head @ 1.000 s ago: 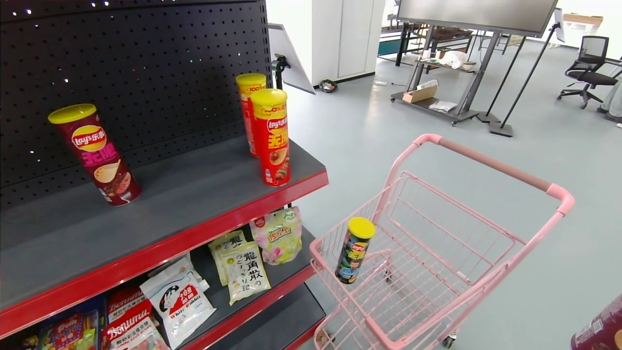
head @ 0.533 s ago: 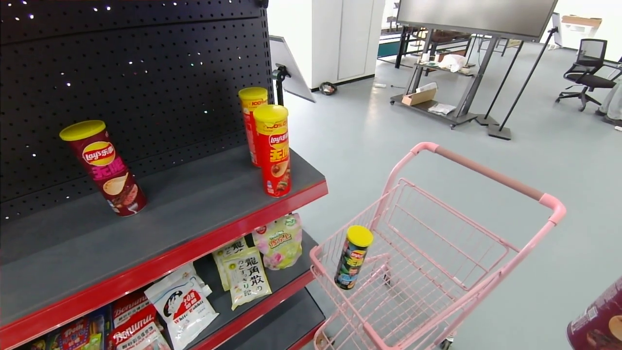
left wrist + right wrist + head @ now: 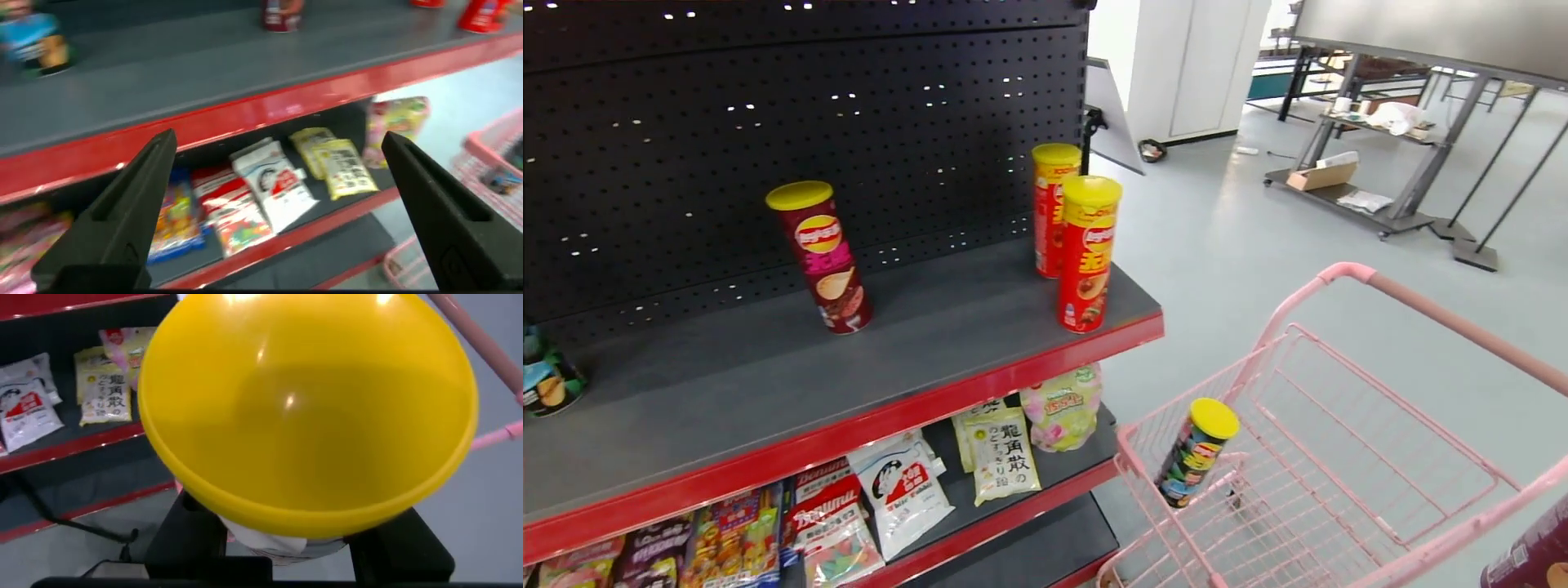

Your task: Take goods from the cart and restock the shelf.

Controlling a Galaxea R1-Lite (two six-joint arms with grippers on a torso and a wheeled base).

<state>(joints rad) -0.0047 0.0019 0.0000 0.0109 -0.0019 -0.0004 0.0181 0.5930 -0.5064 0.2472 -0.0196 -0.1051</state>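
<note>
Can (image 3: 306, 408): clamped in right gripper (image 3: 290, 547), lid toward wrist, beside cart (image 3: 1339, 392). Shelf (image 3: 849, 384) lies to its left, nearer the left gripper (image 3: 278, 204), fingers apart, empty.

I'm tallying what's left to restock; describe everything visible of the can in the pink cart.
The can is a tall tube with a yellow lid and a dark wrapper printed in green and yellow. It leans tilted, lid up, in a corner of the pink wire cart, resting against its side.
</note>
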